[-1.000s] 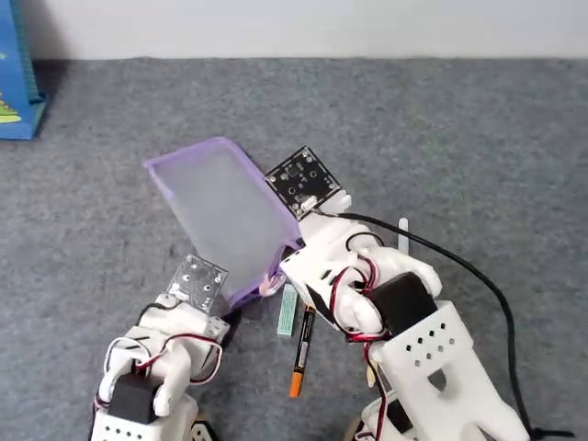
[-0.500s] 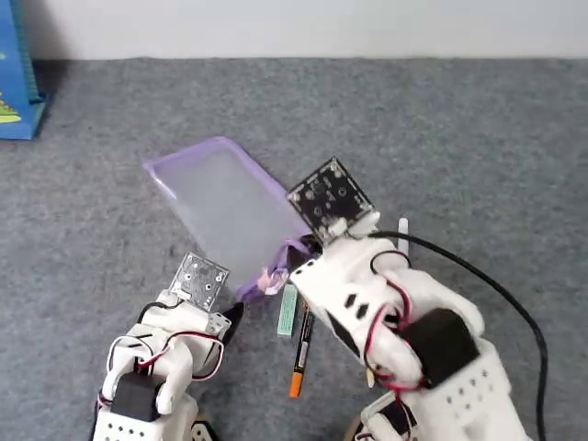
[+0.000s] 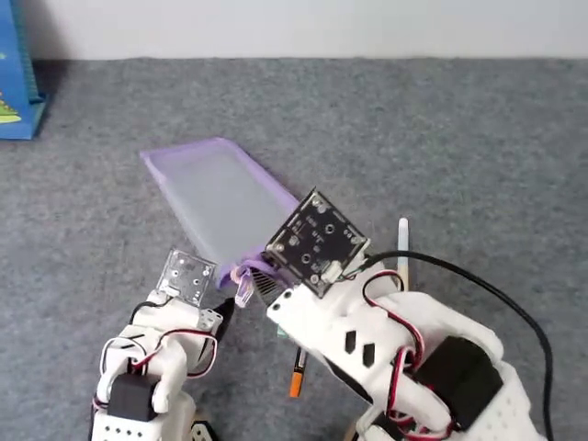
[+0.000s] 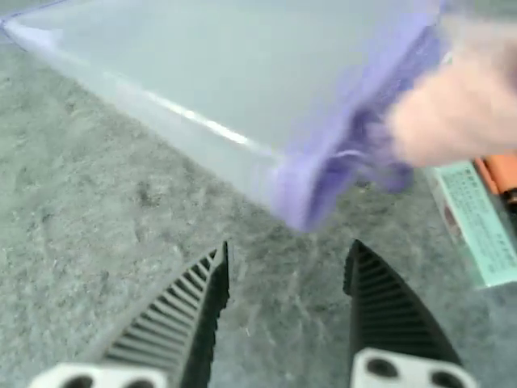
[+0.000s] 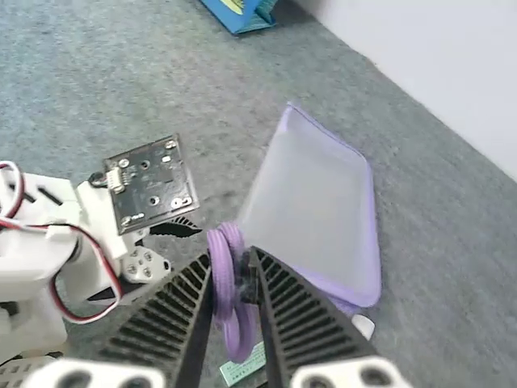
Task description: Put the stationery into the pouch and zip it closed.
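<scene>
Right tool (image 5: 232,267) apparently on pouch loop (image 5: 234,331)

No text, number or sign can be read. Fine dark print is seen in rows on the pale green stationery item (image 4: 472,222), but it is blurred and no letter of it can be made out. Coloured graphics are shown on the blue box (image 3: 16,83) standing at the far left, with no legible word among them. Small pale markings are carried by the black circuit board (image 3: 317,241) on the right arm's wrist; they are too small to be read.
</scene>
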`<state>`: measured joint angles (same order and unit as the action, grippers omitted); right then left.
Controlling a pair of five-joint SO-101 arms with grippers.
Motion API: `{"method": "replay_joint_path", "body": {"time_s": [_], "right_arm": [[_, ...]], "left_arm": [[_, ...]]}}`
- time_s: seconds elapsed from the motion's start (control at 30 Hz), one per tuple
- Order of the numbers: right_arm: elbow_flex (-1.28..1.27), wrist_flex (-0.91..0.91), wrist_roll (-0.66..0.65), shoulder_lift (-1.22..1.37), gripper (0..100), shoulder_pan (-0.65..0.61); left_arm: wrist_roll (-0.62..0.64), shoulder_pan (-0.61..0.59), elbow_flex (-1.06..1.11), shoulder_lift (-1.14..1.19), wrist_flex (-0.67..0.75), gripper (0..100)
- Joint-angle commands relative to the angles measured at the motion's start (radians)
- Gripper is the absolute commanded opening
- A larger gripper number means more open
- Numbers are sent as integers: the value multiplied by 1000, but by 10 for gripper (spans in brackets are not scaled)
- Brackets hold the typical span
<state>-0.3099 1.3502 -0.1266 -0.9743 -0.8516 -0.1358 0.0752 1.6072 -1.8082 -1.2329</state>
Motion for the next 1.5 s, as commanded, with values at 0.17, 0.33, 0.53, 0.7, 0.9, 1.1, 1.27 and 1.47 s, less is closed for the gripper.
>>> {"method": "replay_joint_path", "body": {"time_s": [0.17, 0.33, 0.53, 0.7, 0.9, 1.1, 1.27, 1.47], "right_arm": [[58, 16, 5, -21, 9, -33], [58, 33, 5, -28, 9, -38], [100, 99, 3, -30, 9, -128], [184, 170, -28, -21, 9, -153], [184, 191, -28, -21, 9, -157], [181, 180, -29, -19, 9, -157], [181, 180, -31, -18, 9, -156], [180, 150, -31, -18, 9, -151]], "left_arm": [[14, -54, -73, -15, -2, 225], [14, -74, -87, -15, -2, 225], [14, -75, -88, -15, 0, 225], [55, -80, -87, -15, 20, 225], [69, -74, -90, -15, 18, 225], [66, -72, -122, -15, -28, 227], [66, -71, -177, -15, -91, 228], [64, 12, -225, -15, -124, 228]]}}
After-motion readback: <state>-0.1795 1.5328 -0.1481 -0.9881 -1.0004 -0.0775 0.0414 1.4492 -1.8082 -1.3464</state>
